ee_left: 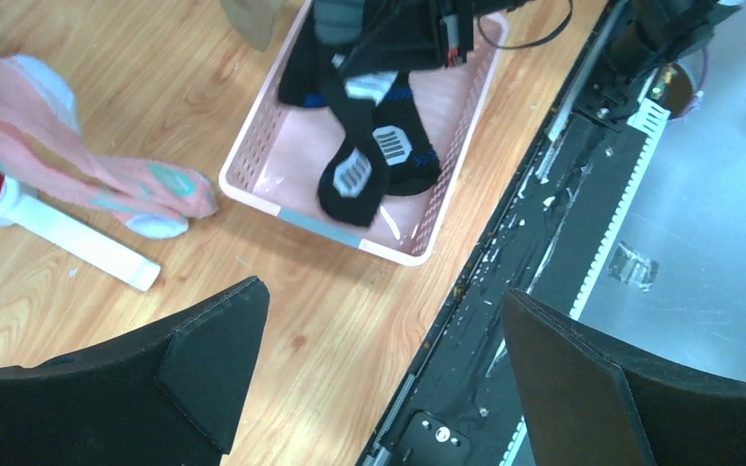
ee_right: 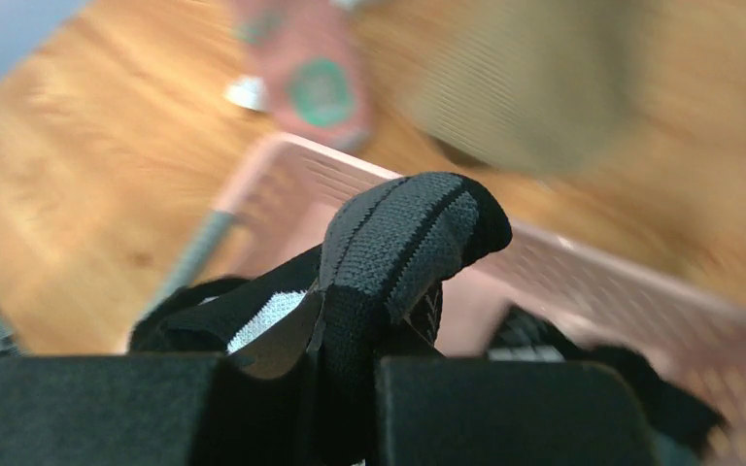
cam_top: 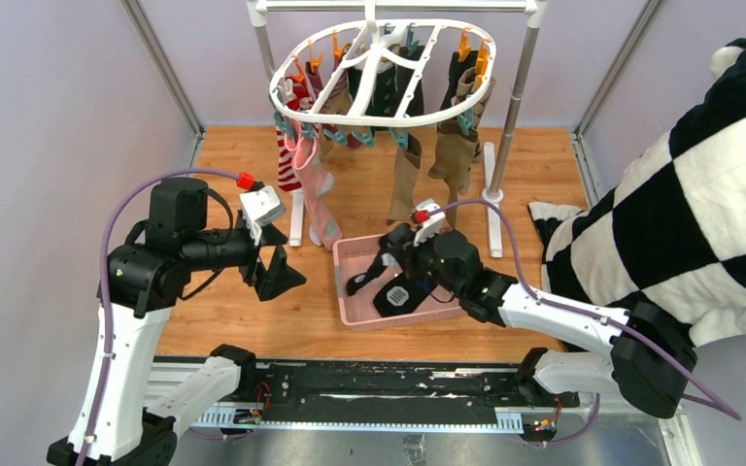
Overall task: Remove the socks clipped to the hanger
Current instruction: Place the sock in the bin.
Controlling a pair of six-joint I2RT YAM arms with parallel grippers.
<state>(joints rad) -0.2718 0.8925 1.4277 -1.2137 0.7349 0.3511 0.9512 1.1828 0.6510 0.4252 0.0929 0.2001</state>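
The white oval hanger hangs at the back with several socks clipped to it: a pink one, a red-white striped one and olive-brown ones. My right gripper sits low over the pink basket, shut on a black sock whose cuff bulges up between the fingers. Black socks with grey patches lie in the basket. My left gripper stands wide open and holds nothing, above the wood left of the basket. The pink sock's toe hangs above the table.
A grey pole rack with white feet carries the hanger. The large black-and-white checked plush cloth fills the right side. A black rail runs along the near table edge. Purple walls enclose the back and sides.
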